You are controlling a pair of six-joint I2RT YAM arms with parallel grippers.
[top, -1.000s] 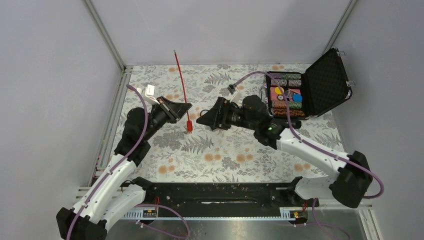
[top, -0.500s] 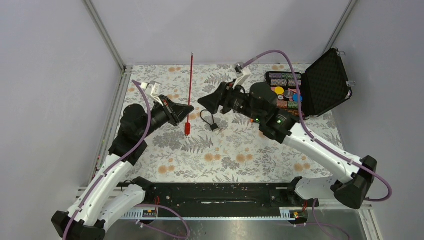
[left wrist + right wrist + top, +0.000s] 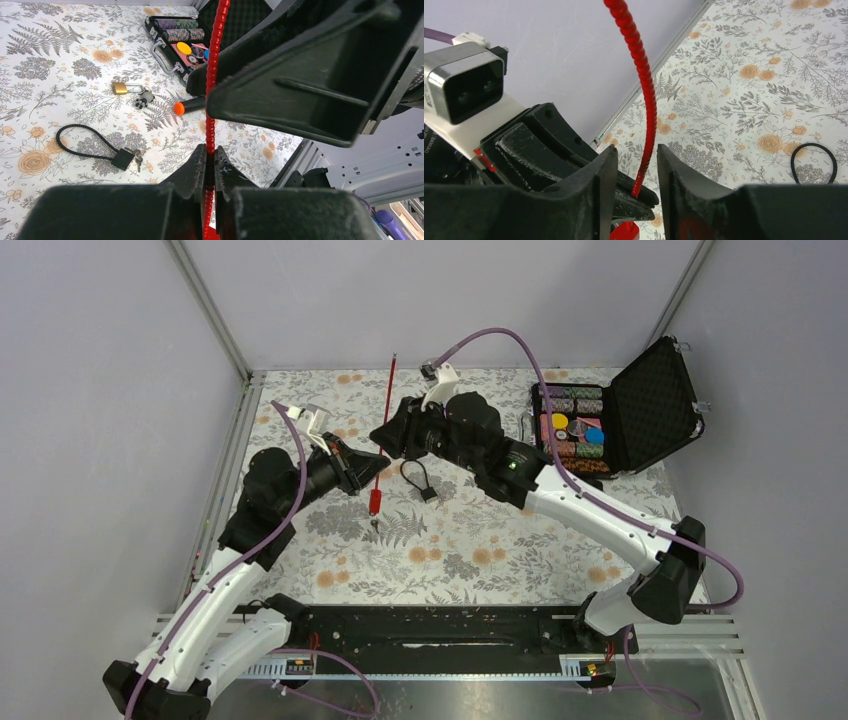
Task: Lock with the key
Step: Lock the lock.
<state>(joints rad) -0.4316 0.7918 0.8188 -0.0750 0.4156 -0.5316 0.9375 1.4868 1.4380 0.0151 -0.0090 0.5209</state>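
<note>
Left wrist view: my left gripper (image 3: pixel 210 167) is clamped on the red cable (image 3: pixel 213 75), and my right gripper (image 3: pixel 636 150) straddles it, jaws apart. The key (image 3: pixel 142 100) hangs from the cable's red lock body (image 3: pixel 120 88). It is probably light, stiff and slippery, so I'd pinch its flat head.

The right gripper (image 3: pixel 636 150) shows two black fingers (image 3: pixel 574 195) parted at the bottom edge. A red ribbed cable (image 3: pixel 646 100) drops from the top between them, nearer the right-hand one. Its lower part is pinched in the tips of the left gripper (image 3: pixel 640 196), whose wrist camera (image 3: pixel 466 80) sits at left. A red block (image 3: pixel 624 232) peeks out below. A black cable loop (image 3: pixel 819 150) lies on the floral table cover (image 3: pixel 774 75).
</note>
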